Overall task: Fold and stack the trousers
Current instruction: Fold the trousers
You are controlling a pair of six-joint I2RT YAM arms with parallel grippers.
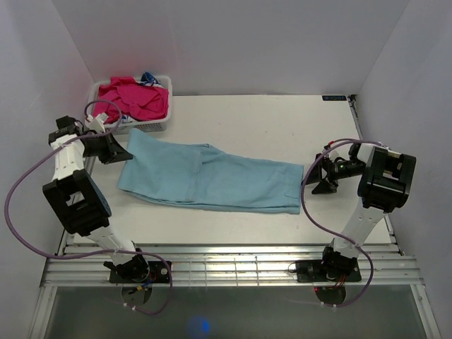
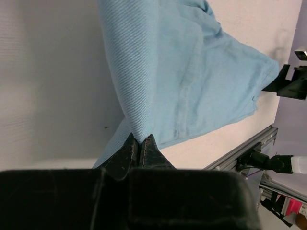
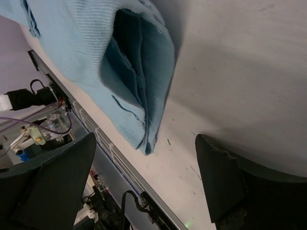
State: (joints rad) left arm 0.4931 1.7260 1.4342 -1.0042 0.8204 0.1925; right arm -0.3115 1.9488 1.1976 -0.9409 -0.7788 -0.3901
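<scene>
Nearest the camera, the black left gripper [image 2: 139,143] has its jaws closed tight on the left edge of the long light blue soft knit trousers [image 1: 212,176], and the fabric tents up toward it. Trousers lie flat across the middle of the white table [image 1: 247,113], wide end left, layered cuffs right. Over on the right, the black right gripper [image 3: 144,141] has its jaws wide open with the cuff end just ahead of them, not gripped. Far left corner: a white plastic basket [image 1: 157,126] of crumpled magenta garments [image 1: 134,99].
</scene>
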